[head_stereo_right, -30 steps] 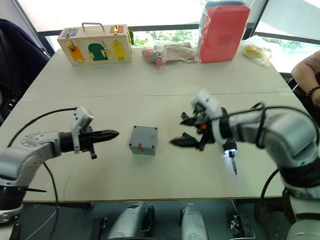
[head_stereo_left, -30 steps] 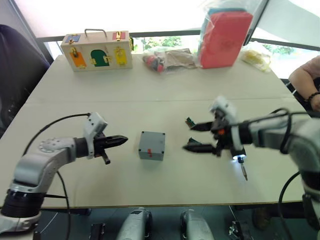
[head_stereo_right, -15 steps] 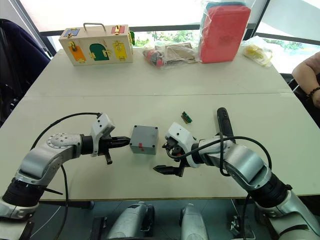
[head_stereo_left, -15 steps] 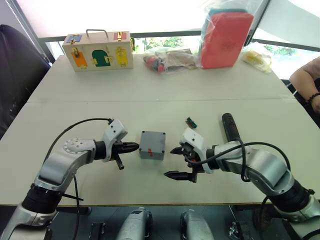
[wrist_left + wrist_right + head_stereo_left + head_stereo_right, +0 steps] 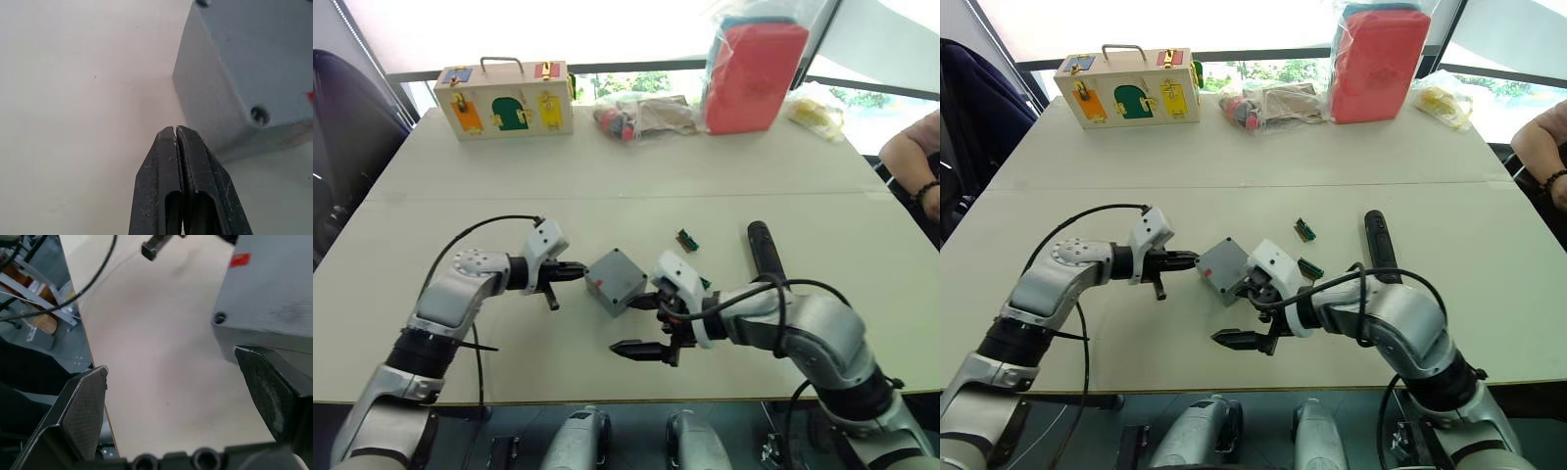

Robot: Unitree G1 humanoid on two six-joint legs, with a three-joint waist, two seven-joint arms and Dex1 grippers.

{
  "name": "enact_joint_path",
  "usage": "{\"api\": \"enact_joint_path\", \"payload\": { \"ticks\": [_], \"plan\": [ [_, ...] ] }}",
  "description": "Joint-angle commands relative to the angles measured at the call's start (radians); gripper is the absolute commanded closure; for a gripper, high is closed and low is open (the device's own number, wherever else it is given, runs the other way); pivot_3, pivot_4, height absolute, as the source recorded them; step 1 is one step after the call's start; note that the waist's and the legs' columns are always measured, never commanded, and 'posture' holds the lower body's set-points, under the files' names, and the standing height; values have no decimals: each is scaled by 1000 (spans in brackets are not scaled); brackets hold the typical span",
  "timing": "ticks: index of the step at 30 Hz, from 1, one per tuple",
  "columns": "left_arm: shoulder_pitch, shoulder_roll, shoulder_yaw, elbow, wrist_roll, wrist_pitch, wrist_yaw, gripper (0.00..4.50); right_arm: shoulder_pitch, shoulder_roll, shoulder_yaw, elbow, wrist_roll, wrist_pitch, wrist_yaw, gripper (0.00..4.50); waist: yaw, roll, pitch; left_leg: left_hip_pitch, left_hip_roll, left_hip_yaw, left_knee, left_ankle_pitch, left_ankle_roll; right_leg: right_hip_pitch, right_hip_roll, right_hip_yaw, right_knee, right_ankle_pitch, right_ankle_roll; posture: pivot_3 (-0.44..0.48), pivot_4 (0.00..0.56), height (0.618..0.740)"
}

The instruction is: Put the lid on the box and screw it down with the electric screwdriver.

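Table [image 5: 460, 196], pale, split by a seam running left to right. At its far edge: wooden case with coloured doors [image 5: 505, 100] at far left, red padded case in clear plastic [image 5: 754, 73] at far right, and between them a clear bag of small parts [image 5: 641, 113]. A person's forearm [image 5: 913, 162] shows at the far right edge.

Box [image 5: 617, 281]: grey, near the table's middle, turned so that a corner points toward the near edge, the red mark on the side facing near-left. It looks tipped rather than flat on the table; I cannot tell for certain. The left wrist view shows closer what the head views also show: a screw hole at a top corner of the box, and the seam showing a lid already seated I cannot confirm.

Left gripper [image 5: 576, 268]: fingers pressed together, holding nothing, tip just beside the box's left side; contact cannot be told.

Right gripper [image 5: 644, 325]: fingers spread wide, grasping nothing. The far finger lies against the box's right side; the near finger stands well apart from it, toward the near edge. The right wrist view confirms the gap, with bare table between the fingers.

Electric screwdriver [image 5: 762, 250]: lies on the table right of the box, apart from both grippers, long axis near-to-far.

Two small green blocks [image 5: 687, 240] lie between box and screwdriver.
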Motion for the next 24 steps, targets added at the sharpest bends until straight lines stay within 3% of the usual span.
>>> {"api": "enact_joint_path", "payload": {
  "ticks": [1,5,12,24],
  "plan": [
    [58,60,74,-91,-23,26,-10,4500,-26,-75,-97,-23,30,-84,97,97,-1,0,0,0,0,0,0,0,0,0,0,0,0,0,0,0,150,740],
    [178,87,100,-263,-94,114,-20,4500,-60,-118,1,121,-149,-268,122,97,-4,0,0,0,0,0,0,0,1,0,0,0,0,0,0,0,150,740],
    [232,1,102,-367,-120,191,95,4500,-70,-78,154,287,-317,-469,196,97,1,0,0,0,0,0,0,0,0,1,-1,0,0,0,0,0,150,740],
    [208,-74,99,-347,-120,172,162,4500,-7,-54,178,195,-289,-397,274,97,1,0,0,0,0,0,0,2,-3,1,0,0,0,0,0,0,150,740]
  ]
}}
